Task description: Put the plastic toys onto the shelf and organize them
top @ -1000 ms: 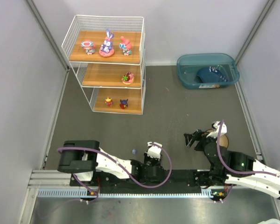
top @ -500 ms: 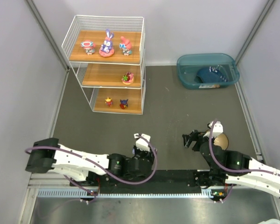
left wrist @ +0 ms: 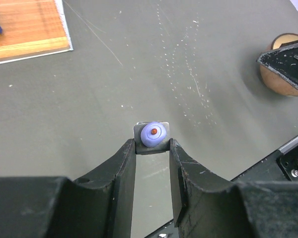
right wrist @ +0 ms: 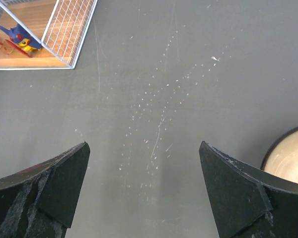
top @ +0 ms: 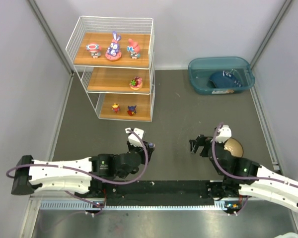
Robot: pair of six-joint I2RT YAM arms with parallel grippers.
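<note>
While 6 small colourful plastic figurines (top: 113, 47) stand on the white wire shelf (top: 107, 79) with 3 wooden boards, the left gripper (left wrist: 153, 145) pinches 1 tiny purple round piece (left wrist: 153, 134) over the grey table (left wrist: 89, 109), not yet shelved; the right gripper (right wrist: 144, 151) gapes wide, empty.

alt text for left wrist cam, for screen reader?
Left gripper pinches a small round purple toy piece against the dark grey table. A corner of the shelf's wooden board shows top left, and a tan bowl sits at the right edge.
</note>
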